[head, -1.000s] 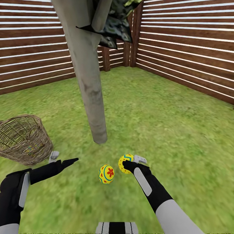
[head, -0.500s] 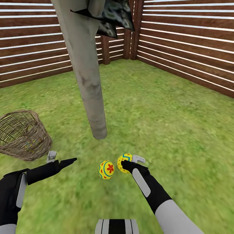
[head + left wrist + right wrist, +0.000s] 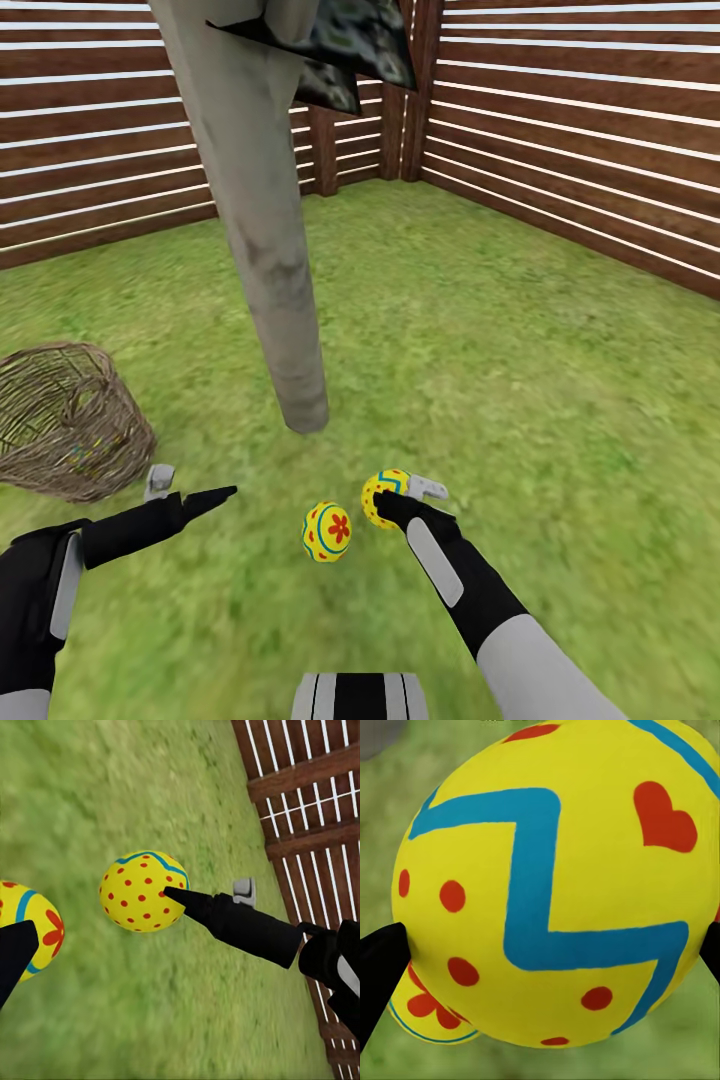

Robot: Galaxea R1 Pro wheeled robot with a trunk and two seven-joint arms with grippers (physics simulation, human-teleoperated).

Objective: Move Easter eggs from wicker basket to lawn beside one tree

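Your right end effector (image 3: pixel 392 500) is clamped on one Easter egg (image 3: pixel 384 497), held low over the lawn (image 3: pixel 480 340) just short of the tree (image 3: pixel 285 330). Lower it until the egg meets the grass before you release, and set it clear of the second egg (image 3: pixel 327 531), which lies on the lawn just beside it and could be knocked rolling. Release slowly; the round shell will likely roll if dropped. Your left end effector (image 3: pixel 185 492) is spread wide and holds nothing, hanging near the wicker basket (image 3: pixel 70 420). Coloured flecks show through the weave, which may be the third egg; I cannot confirm this.
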